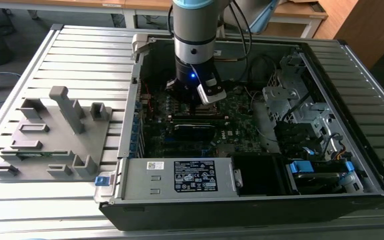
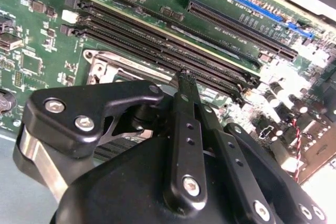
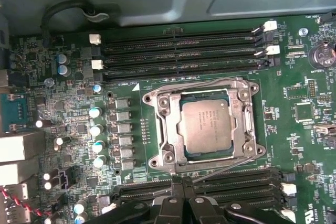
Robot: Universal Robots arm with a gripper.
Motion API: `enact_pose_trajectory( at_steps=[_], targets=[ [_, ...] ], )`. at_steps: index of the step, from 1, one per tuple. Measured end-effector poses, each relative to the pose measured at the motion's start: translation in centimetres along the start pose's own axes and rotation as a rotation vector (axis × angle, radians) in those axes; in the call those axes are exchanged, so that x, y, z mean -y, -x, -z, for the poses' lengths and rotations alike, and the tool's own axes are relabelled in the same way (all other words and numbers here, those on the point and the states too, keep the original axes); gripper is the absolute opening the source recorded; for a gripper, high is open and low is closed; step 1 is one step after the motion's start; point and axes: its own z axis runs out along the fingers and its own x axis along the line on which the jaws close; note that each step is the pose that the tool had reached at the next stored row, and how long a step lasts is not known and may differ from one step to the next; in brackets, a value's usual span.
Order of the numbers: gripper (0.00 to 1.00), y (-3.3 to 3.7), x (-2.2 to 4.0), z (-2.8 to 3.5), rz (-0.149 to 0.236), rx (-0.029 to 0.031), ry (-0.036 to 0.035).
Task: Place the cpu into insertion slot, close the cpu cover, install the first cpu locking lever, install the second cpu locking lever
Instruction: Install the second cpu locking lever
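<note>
While the arm (image 1: 193,40) is reaching down into the open computer case (image 1: 352,75) near the upper centre of the exterior view, its gripper (image 3: 181,182) is hovering just over the motherboard (image 3: 63,124), beside the socket and not holding anything. In both wrist views the fingers (image 2: 185,85) are lying pressed together, their tips meeting in a narrow point with nothing pinched between them; in the second wrist view that point is sitting at the edge of the black memory slots (image 2: 173,51) near the middle of the frame, and whether the tips are actually touching the board cannot be told. In the first wrist view the cpu (image 3: 206,128) is sitting in the insertion slot (image 3: 247,98) at the centre of the frame, its dull silver top facing up. The cpu cover (image 3: 167,124) is lying down flat around the chip, its silvery frame bordering the chip on all sides and the chip showing through the cut-out. A thin locking lever (image 3: 223,169) is running at a slant along the lower edge of the socket, ending close to the closed fingertips at the bottom centre of that frame. On the worktop (image 1: 78,55) at the left of the exterior view, a grey fixture tray (image 1: 52,140) is lying beside the case.
</note>
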Motion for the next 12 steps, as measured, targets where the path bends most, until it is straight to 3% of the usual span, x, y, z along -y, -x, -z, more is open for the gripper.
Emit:
enact_pose_trajectory(
  at_steps=[12],
  targets=[
    [0.11, -0.92, 0.12, -0.63, 0.000, -0.0003, -0.0001]
  ],
)
